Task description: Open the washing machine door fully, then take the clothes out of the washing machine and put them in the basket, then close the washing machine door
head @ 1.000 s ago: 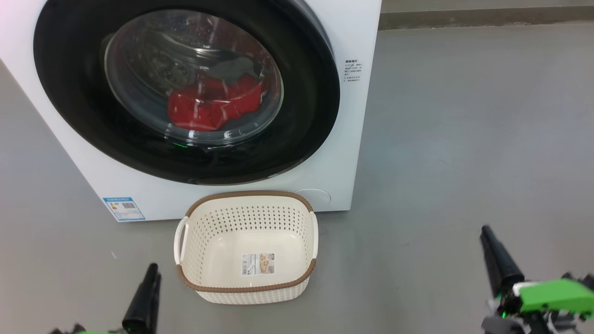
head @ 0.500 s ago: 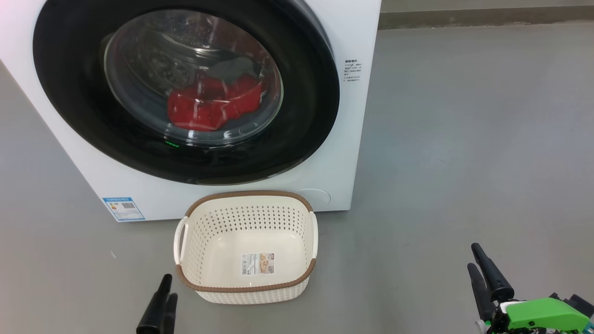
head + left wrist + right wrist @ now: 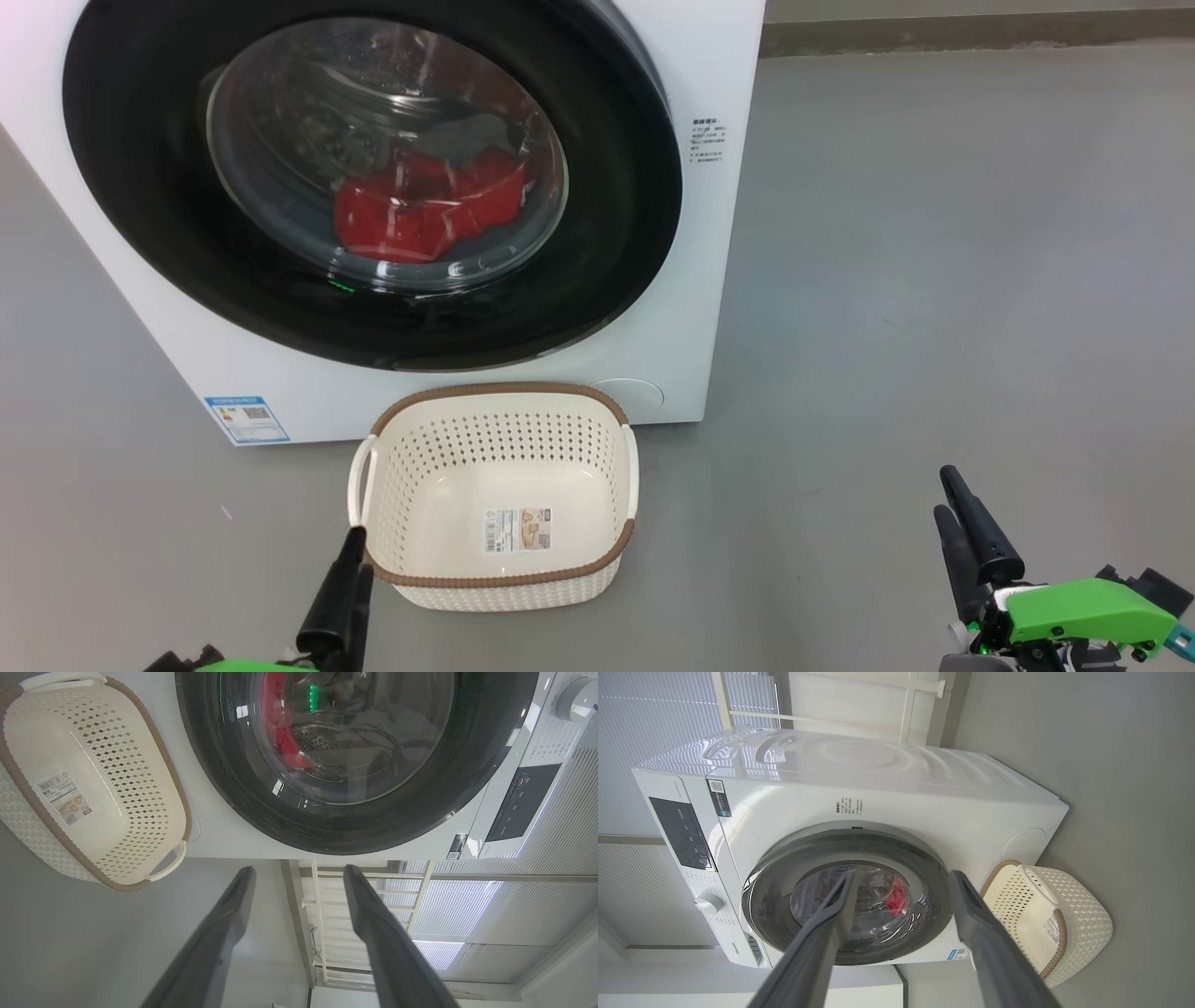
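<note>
Glossy black round washing machine door [image 3: 317,140] shut on big white front-loader [image 3: 709,233]; bright red fabric clothes [image 3: 425,215] all inside. Cream perforated plastic basket [image 3: 495,390] empty on grey floor [image 3: 934,280]. Left pincer [image 3: 299,872], right pincer [image 3: 901,875] spread, empty. No step done yet.

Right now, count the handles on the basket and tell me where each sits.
2. One handle is on the basket's left side, the other handle on its right side; none seems hidden.

Bore two long, tapered, matte-black fingers [image 3: 977,534] on the right gripper [image 3: 944,492] and left gripper [image 3: 359,553]. Carried bright green housing [image 3: 1074,611] behind, with black fittings.
</note>
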Robot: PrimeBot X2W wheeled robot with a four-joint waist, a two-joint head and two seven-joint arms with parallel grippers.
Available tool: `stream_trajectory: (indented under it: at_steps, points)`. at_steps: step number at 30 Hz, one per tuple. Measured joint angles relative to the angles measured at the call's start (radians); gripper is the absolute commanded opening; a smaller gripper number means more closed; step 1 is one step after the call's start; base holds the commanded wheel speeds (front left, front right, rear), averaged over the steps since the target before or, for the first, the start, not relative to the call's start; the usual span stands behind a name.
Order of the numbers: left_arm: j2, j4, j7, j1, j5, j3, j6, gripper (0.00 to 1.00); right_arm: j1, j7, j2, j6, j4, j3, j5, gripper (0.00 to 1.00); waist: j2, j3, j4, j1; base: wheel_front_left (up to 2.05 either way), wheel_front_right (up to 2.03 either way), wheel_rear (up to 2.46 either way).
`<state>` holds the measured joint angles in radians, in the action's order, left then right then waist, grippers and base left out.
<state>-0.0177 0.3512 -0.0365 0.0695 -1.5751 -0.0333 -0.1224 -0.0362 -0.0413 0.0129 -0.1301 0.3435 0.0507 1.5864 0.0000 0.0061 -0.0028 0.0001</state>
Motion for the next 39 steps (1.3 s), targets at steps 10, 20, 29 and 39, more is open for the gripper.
stream_trajectory:
  at_steps: [10, 20, 29, 39]
  points:
    - [-0.005, 0.009, 0.03, 0.036, 0.113, -0.027, 0.0, 1.0, -0.03, 0.034, 0.013, 0.0, 0.008, -0.034, -0.062, 1.0, 0.0, 0.001, -0.002, 0.0, 0.0, 0.0, 0.0]
    - [-0.005, 0.013, 0.055, 0.064, 0.266, -0.039, 0.008, 1.0, -0.054, 0.062, 0.018, 0.0, 0.022, -0.052, -0.152, 1.0, 0.0, 0.002, -0.004, 0.0, 0.0, 0.0, 0.0]
    - [-0.004, 0.013, 0.08, 0.08, 0.419, -0.062, 0.026, 1.0, -0.077, 0.086, 0.017, 0.0, 0.025, -0.034, -0.32, 1.0, 0.0, 0.004, -0.008, 0.0, 0.0, 0.0, 0.0]
    - [-0.004, 0.01, 0.109, 0.106, 0.568, -0.071, 0.044, 1.0, -0.098, 0.113, 0.014, 0.0, 0.027, -0.028, -0.508, 1.0, 0.0, 0.004, -0.01, 0.0, 0.0, 0.0, 0.0]
